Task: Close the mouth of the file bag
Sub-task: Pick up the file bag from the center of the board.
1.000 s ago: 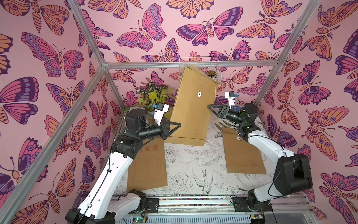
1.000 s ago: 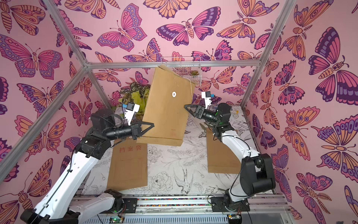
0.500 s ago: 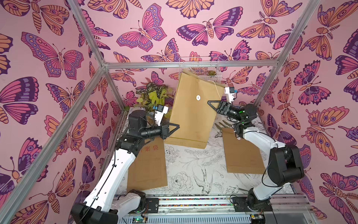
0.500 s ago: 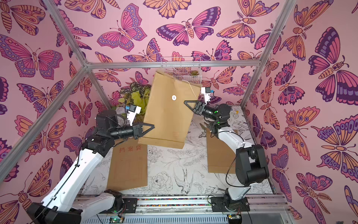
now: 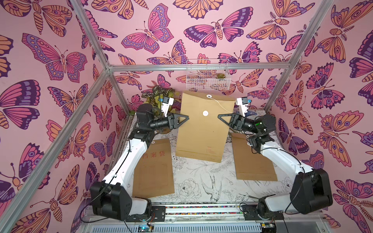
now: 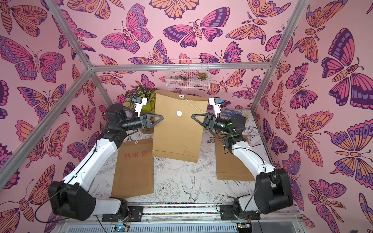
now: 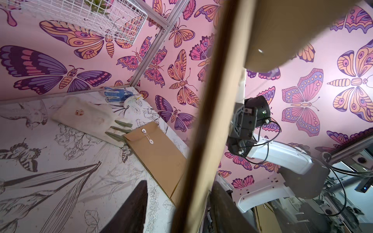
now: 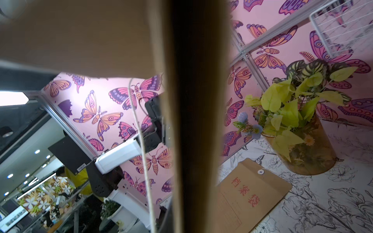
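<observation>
The file bag is a kraft envelope held upright over the middle of the table. Its flap stands out from the body. A white string hangs loose from the flap's button, and a second button sits below it. My right gripper is shut on the bag's right edge. At the bag's left edge my left gripper is open, with that edge running between its fingers.
Two more kraft bags lie flat, one front left and one right. A potted plant stands back left. A wire basket hangs on the back wall. Gloves lie at the back right.
My right gripper moved in and shut on the bag's right edge. My left gripper, which was shut on the left edge, has opened. The bag has swung to hang straighter and face-on.
</observation>
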Action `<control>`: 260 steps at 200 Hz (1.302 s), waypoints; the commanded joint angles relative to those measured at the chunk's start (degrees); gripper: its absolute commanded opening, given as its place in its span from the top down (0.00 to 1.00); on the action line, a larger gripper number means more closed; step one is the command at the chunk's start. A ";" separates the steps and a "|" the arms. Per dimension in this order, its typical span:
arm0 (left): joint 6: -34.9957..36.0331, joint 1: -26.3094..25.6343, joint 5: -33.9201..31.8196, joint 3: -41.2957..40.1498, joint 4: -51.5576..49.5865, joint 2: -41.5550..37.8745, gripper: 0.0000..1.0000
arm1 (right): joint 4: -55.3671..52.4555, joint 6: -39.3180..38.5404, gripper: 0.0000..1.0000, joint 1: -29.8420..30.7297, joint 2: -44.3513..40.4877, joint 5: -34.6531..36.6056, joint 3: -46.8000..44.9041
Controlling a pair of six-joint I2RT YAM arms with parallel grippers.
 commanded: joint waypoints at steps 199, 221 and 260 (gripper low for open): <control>-14.81 -0.46 8.38 -10.63 35.02 -2.75 1.00 | -19.97 -10.26 0.60 0.57 -2.58 4.44 0.74; -11.41 1.41 6.46 -11.86 34.01 -4.51 1.00 | -26.84 -12.74 0.46 -1.58 -5.97 7.26 -1.97; 8.01 1.91 0.69 -11.89 16.26 -10.92 1.00 | -42.52 -17.04 0.38 -4.85 -11.45 15.46 -5.26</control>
